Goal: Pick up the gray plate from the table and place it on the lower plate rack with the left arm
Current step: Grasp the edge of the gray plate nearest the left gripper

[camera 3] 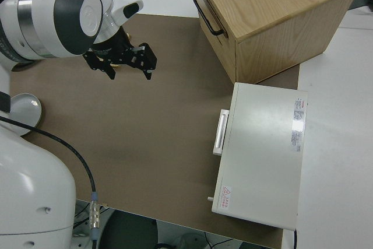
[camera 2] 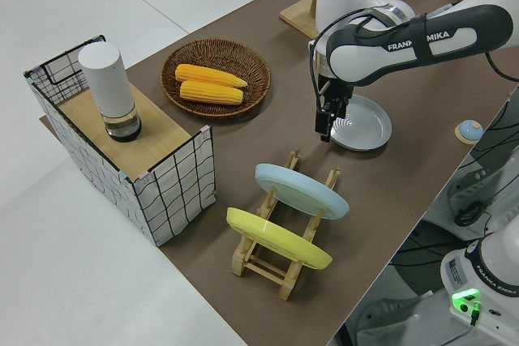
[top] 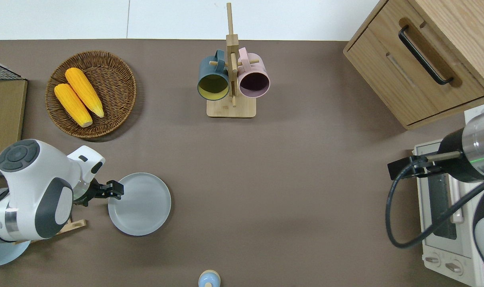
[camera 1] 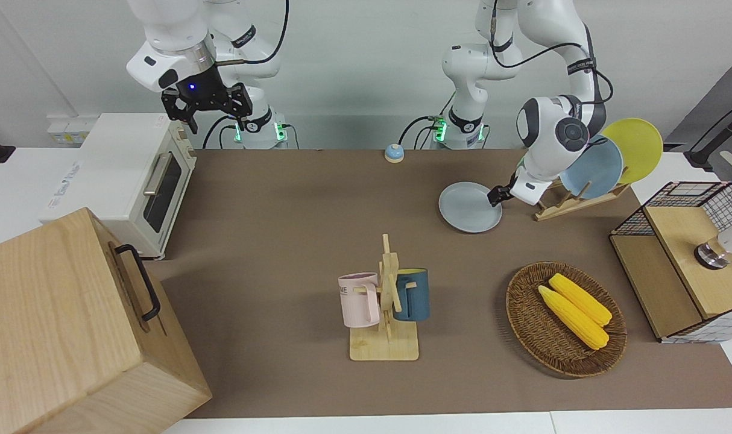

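The gray plate (camera 1: 465,210) (top: 142,205) (camera 2: 365,123) lies flat on the table beside the lower plate rack (camera 1: 562,205) (camera 2: 293,160). The rack holds a blue plate (camera 1: 601,163) and a yellow plate (camera 1: 640,144) in its higher slots; its low-end slot stands bare in the left side view. My left gripper (camera 1: 494,196) (top: 115,189) (camera 2: 324,124) points down, low at the plate's rim on the rack's side, and looks open. The right arm is parked, its gripper (camera 1: 210,116) (camera 3: 125,69) open.
A wicker basket (camera 1: 526,328) with two corn cobs, a wooden mug stand (camera 1: 385,337) with two mugs and a wire crate (camera 1: 685,253) lie farther from the robots. A small bell (camera 1: 394,153), a toaster oven (camera 1: 131,175) and a wooden cabinet (camera 1: 70,325) are also there.
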Robot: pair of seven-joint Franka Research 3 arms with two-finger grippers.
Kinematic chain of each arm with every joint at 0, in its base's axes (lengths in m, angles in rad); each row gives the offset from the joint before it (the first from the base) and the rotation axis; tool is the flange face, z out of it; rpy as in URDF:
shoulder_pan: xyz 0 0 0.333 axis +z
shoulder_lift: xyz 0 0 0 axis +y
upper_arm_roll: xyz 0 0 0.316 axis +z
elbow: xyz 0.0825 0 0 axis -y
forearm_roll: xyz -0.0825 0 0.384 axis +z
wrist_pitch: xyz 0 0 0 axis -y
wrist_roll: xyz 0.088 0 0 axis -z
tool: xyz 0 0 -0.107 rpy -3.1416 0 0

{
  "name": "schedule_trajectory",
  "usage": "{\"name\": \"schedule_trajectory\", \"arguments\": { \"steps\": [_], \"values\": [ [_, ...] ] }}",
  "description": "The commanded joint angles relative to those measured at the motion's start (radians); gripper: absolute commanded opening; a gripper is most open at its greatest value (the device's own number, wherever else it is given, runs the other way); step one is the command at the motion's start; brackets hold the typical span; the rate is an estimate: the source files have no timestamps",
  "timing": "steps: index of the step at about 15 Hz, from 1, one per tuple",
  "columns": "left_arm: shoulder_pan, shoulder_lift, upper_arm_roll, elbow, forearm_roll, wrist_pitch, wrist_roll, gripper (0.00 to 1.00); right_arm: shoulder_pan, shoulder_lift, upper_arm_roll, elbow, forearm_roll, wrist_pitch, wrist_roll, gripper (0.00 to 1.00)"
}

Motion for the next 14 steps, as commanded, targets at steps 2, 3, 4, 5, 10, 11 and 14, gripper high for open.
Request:
{"name": "schedule_trajectory", "arguments": {
  "steps": [2, 3, 4, 5, 10, 11, 14],
  "values": [
    [-0.011, 0.038, 0.002, -0.021, 0.011, 0.025, -0.020, 0.99, -0.015, -0.005, 0.007, 0.006, 0.004, -0.015, -0.003, 0.987],
    [-0.011, 0.046, 0.002, -0.021, 0.011, 0.027, -0.024, 0.93, -0.015, -0.005, 0.007, 0.006, 0.004, -0.015, -0.003, 0.987],
    [-0.013, 0.056, 0.002, -0.021, 0.011, 0.027, -0.024, 0.90, -0.015, -0.005, 0.007, 0.006, 0.004, -0.015, -0.003, 0.987],
    [-0.013, 0.059, 0.002, -0.021, 0.011, 0.031, -0.026, 0.78, -0.015, -0.005, 0.007, 0.006, 0.004, -0.015, -0.003, 0.987],
    [-0.008, 0.061, 0.002, -0.019, 0.002, 0.034, -0.031, 0.00, -0.015, -0.005, 0.007, 0.006, 0.004, -0.015, -0.003, 0.990],
    [-0.007, 0.059, 0.002, -0.018, 0.001, 0.033, -0.029, 0.00, -0.015, -0.005, 0.007, 0.006, 0.004, -0.015, -0.003, 0.990],
    [-0.004, 0.050, 0.006, 0.023, 0.000, 0.010, -0.027, 0.00, -0.015, -0.005, 0.007, 0.006, 0.004, -0.015, -0.003, 0.990]
  ]
}}
